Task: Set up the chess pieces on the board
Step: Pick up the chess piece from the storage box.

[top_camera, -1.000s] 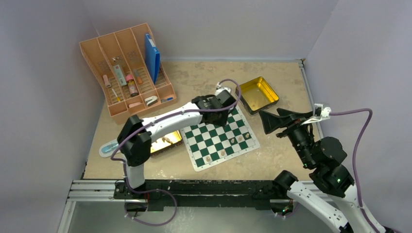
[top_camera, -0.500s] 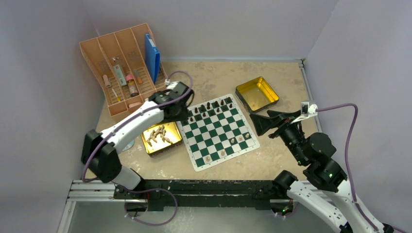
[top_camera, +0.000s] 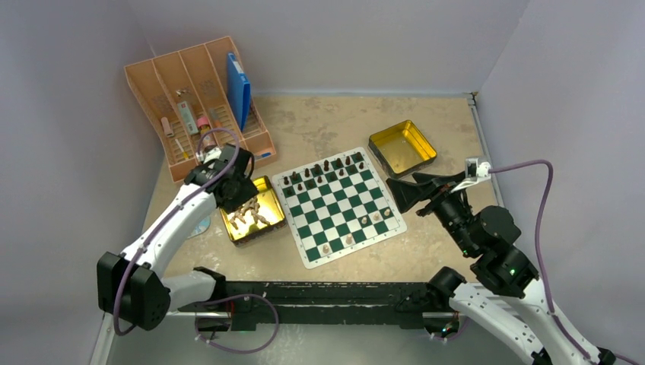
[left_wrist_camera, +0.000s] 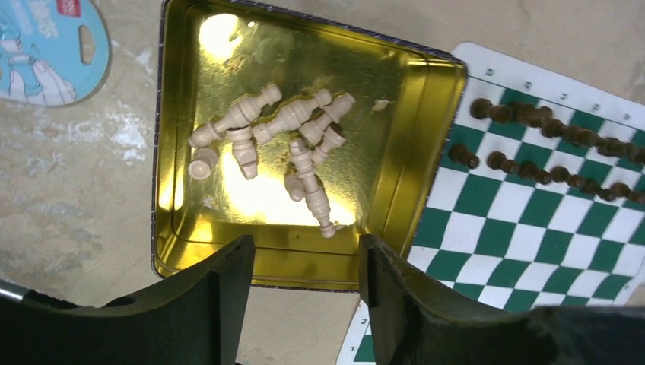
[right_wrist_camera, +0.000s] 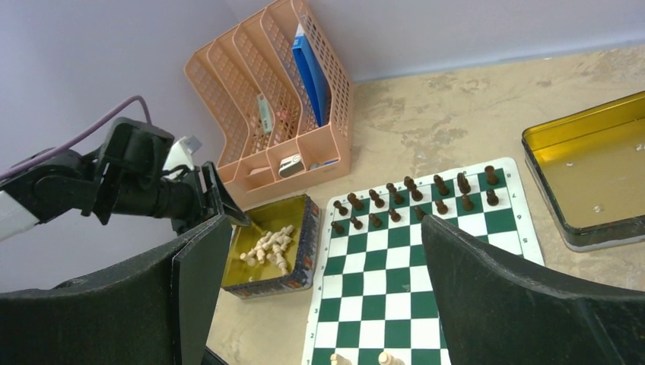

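L gripper (left_wrist_camera: 304, 255) has jaws about half open w/ nothing between them, poised over the far left part of a gold tin (left_wrist_camera: 169, 114); R gripper (right_wrist_camera: 323, 224) is wide & likewise empty, up off the table by the right side of the board (left_wrist_camera: 532, 228). Most tan chess pieces (left_wrist_camera: 293, 148) lie toppled in a heap inside that tin, just left of the board. Their long axes are mostly diagonal in L wrist view, one nearly up-down, heads pointing mixed ways, and a few more stand on the board's near rows. Dark chessmen (left_wrist_camera: 548, 137) stand on the far rows; the board is cut off at the frame edge, the tin's near rim is partly behind the fingers, and piece types are too small to tell.
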Motion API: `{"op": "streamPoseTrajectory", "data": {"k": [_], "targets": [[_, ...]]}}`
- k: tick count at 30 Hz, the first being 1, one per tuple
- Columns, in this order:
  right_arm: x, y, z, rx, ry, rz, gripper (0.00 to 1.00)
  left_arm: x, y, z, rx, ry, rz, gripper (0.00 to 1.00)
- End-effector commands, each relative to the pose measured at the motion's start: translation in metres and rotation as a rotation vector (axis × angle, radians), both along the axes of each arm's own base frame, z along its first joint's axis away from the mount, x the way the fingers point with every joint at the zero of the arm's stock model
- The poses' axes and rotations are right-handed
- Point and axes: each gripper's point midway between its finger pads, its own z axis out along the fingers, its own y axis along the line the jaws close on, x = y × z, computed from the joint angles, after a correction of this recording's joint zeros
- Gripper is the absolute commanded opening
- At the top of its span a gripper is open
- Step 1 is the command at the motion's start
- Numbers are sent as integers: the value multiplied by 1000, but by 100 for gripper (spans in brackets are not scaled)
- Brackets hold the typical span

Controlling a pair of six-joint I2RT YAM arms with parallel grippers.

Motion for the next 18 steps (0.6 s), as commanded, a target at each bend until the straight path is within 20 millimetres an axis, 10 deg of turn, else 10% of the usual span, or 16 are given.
{"op": "streamPoseTrajectory", "data": {"k": [1, 18], "targets": [[-1, 5, 13, 46, -37, 22, 96, -4, 9, -9, -21, 79, 215, 49], [2, 4, 14, 29, -42, 10, 96, -23, 50, -45, 91, 198, 489, 41]]}}
